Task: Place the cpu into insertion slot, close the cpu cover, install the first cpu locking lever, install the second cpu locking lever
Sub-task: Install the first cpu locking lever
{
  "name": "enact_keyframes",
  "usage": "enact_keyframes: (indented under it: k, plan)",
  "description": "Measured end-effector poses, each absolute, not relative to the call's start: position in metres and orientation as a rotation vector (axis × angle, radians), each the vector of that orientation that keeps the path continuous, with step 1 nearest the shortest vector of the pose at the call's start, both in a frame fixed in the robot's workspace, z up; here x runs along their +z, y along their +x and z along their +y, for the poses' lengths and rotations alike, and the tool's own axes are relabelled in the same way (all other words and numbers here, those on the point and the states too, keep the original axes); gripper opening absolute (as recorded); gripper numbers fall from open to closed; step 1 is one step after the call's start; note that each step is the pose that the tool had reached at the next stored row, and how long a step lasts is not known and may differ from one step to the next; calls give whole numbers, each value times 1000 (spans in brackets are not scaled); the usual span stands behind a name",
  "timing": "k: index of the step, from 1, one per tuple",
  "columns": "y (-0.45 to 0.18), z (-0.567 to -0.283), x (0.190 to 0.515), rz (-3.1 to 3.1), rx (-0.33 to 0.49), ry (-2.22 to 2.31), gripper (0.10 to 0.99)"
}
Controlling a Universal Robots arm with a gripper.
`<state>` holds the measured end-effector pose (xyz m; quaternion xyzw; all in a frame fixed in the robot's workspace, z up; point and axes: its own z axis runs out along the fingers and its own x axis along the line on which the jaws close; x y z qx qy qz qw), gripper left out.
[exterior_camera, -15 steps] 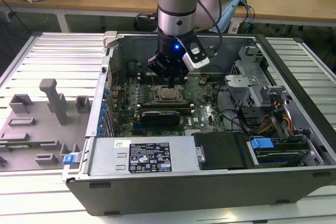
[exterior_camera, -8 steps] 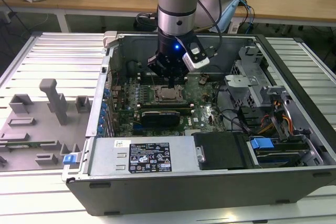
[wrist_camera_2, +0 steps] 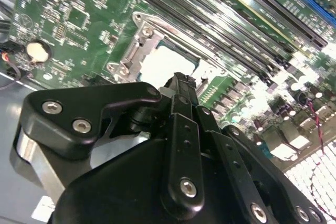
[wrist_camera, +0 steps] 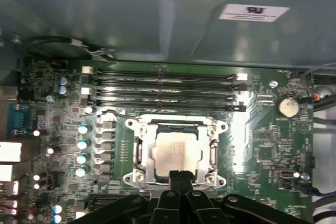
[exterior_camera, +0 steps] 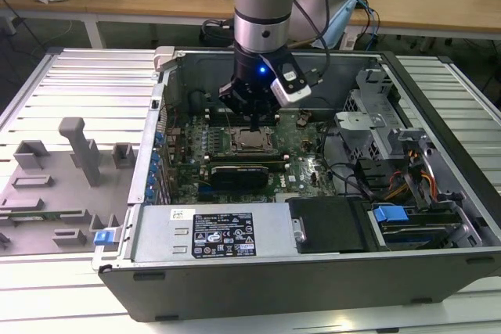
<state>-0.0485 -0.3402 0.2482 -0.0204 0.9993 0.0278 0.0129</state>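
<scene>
The cpu [wrist_camera: 176,150] lies flat in the insertion slot [exterior_camera: 250,143], its pale metal face showing through the window of the cpu cover [wrist_camera: 176,124]. The cover lies down flat around it. A thin wire lever end [wrist_camera: 111,113] sticks out at one corner of the socket. My gripper [wrist_camera: 180,174] hangs just above the socket's edge, black fingers pressed together and shut with nothing between them. In the second wrist view the gripper [wrist_camera_2: 181,80] tip stands right beside the cpu [wrist_camera_2: 163,65]. In the exterior view the gripper [exterior_camera: 252,121] hangs inside the open computer case.
Long black memory slots [wrist_camera: 163,90] run beside the socket. A black card [exterior_camera: 239,174] lies on the board's near side. The power supply [exterior_camera: 211,232] and drive cage [exterior_camera: 391,154] hem the board in. A grey fixture [exterior_camera: 70,170] stands at the exterior view's left.
</scene>
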Motion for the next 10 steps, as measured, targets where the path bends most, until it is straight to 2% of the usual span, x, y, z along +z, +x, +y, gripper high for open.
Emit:
enact_keyframes:
  k: [10]
  plan:
    - [-80, -340, 248, 3113, 87, -64, 106]
